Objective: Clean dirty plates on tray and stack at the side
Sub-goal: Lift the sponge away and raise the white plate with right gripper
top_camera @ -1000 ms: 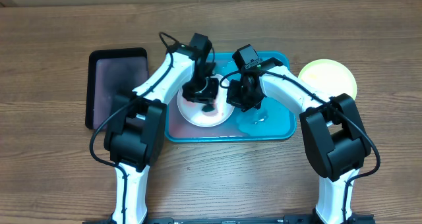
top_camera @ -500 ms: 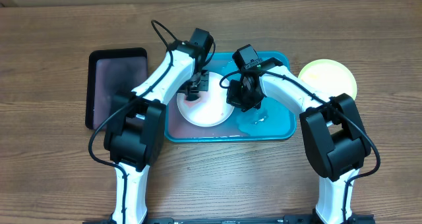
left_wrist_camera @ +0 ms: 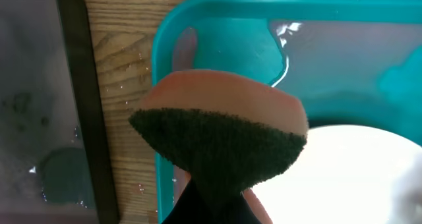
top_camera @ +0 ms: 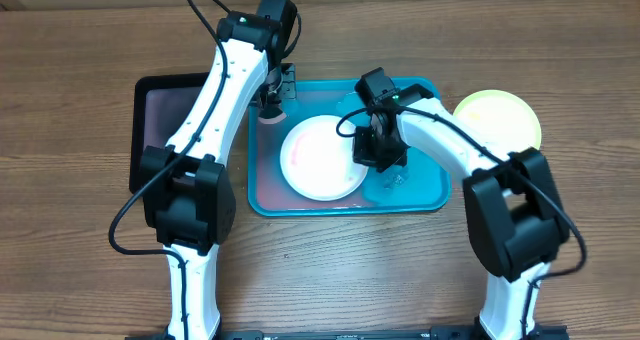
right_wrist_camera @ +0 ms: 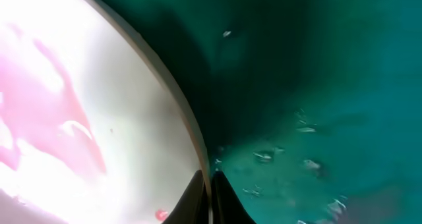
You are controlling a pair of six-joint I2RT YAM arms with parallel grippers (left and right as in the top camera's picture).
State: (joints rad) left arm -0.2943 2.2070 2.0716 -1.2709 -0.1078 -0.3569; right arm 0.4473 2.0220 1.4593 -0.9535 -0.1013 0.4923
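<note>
Sponge held over the tray's far-left corner, white plate pinned by its rim.

My left fingers are clenched on the sponge above that corner of the tray. My right fingers pinch the right rim of the white plate, which lies in the tray's left half, pink-smeared. 1 yellow-green plate sits on the table just right of the tray. My worry is that the wet rim slips from this thin pinch once scrubbing pushes on it.

Between the left fingers, the sponge had a coarse, fibrous dark-green scouring face over smooth peach foam. Beneath them the tray was glossy, wet plastic. The white plate nipped by the right fingers was smooth, shiny plastic; the worktop, matt grained wood.
</note>
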